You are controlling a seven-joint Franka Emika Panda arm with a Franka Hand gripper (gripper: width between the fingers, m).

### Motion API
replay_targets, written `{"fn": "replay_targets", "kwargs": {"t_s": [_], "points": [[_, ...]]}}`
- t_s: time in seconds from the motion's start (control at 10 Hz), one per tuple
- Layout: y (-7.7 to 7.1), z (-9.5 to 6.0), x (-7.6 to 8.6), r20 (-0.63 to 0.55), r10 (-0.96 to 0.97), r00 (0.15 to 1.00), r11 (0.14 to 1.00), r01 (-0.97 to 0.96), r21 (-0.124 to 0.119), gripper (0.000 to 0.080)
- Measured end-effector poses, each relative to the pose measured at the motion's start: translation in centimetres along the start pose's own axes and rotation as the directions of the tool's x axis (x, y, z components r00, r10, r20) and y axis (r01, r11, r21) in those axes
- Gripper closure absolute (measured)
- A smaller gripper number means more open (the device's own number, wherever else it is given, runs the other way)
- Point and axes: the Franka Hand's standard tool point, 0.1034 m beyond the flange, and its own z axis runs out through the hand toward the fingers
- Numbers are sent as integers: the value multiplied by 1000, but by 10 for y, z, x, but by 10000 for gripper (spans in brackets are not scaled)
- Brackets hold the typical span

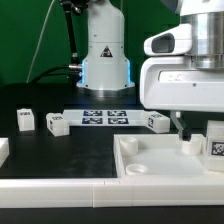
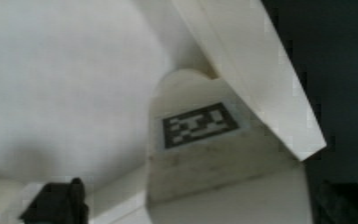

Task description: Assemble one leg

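Exterior view first: the arm's white wrist housing fills the upper right of that view, and the gripper point(image 1: 184, 133) hangs low over the large white slab point(image 1: 160, 165) at the front right. Its dark fingers point(image 1: 178, 124) come down to a small white piece point(image 1: 188, 146) sitting on the slab, though from here I cannot tell whether they are touching it. Just beside that, at the exterior view's right edge, a tagged leg point(image 1: 216, 141) stands on the slab. 3 more legs rest on the black table point(image 1: 60, 155): 1 near the exterior view's left point(image 1: 25, 120), 1 further in point(image 1: 57, 123), and 1 just left of the gripper point(image 1: 157, 122). The marker board point(image 1: 105, 117) lies flat between them, in front of the robot base.

From the wrist view, a white leg with its square tag point(image 2: 201, 124) sits close below the camera, and 2 black fingertips show at the frame edge. The jaws stand wide open.
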Motion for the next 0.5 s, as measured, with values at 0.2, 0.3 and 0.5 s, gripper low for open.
{"fn": "replay_targets", "kwargs": {"t_s": [0.2,0.3,0.5], "points": [[-4,0,-2,-9,-117,993,993,116,-21,150],[-6,1,-4,-17,-195,981,980,194,-31,286],[-5,1,-3,-18,-184,983,982,184,-30,425]]}}
